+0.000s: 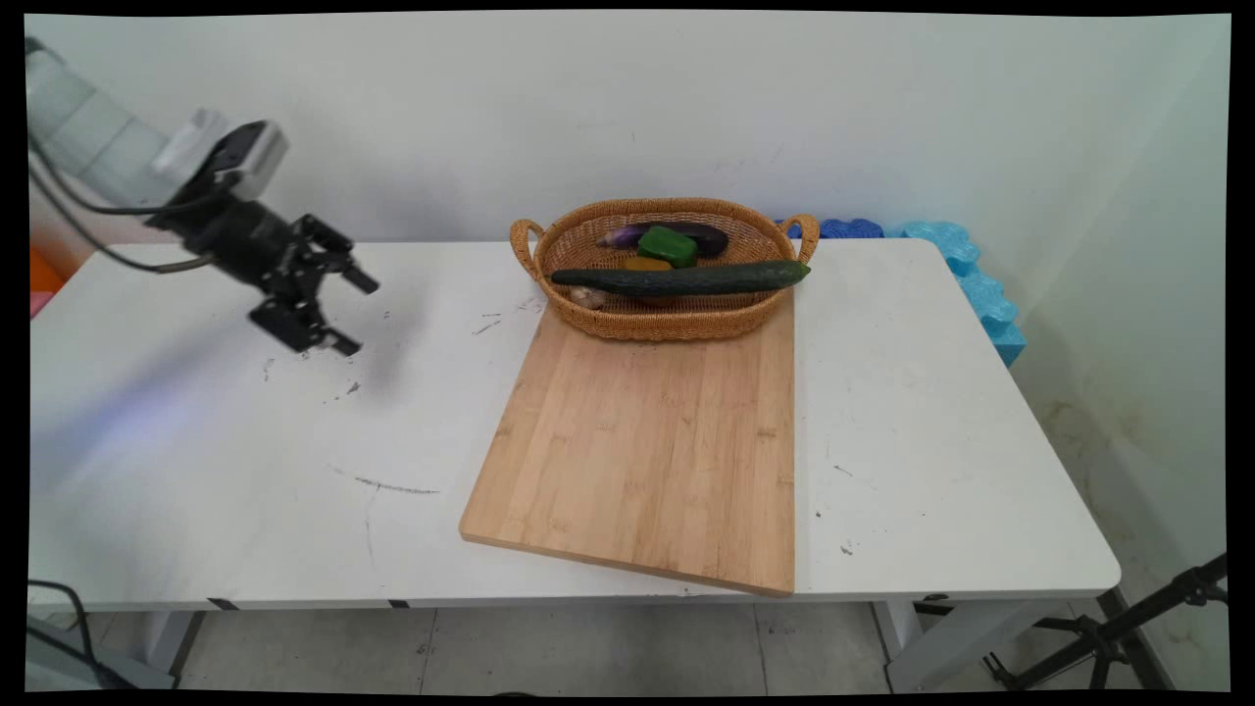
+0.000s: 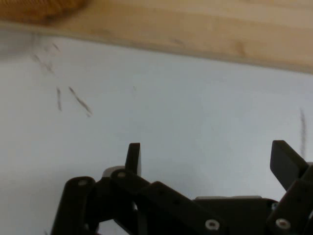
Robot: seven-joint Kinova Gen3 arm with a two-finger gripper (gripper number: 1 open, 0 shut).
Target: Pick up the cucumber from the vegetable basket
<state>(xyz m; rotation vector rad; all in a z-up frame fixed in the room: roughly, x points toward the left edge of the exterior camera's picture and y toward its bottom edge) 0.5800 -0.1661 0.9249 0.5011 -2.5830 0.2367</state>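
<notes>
While your pincer (image 1: pixel 348 312) hangs released over the worktop's (image 1: pixel 196 451) left part, well apart from everything, you have one basket (image 1: pixel 655 319) holding one cucumber (image 1: pixel 686 279), one eggplant (image 1: pixel 711 235), one green pepper (image 1: pixel 669 245), plus an orange piece. Cucumber lies lengthwise left-right across it. One cutting board (image 1: pixel 647 441) touches the basket's near side.

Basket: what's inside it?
The basket holds a cucumber lying across it, with a green pepper and an eggplant behind. An orange item and a pale one peek out, mostly covered by the cucumber, so they cannot be identified.
</notes>
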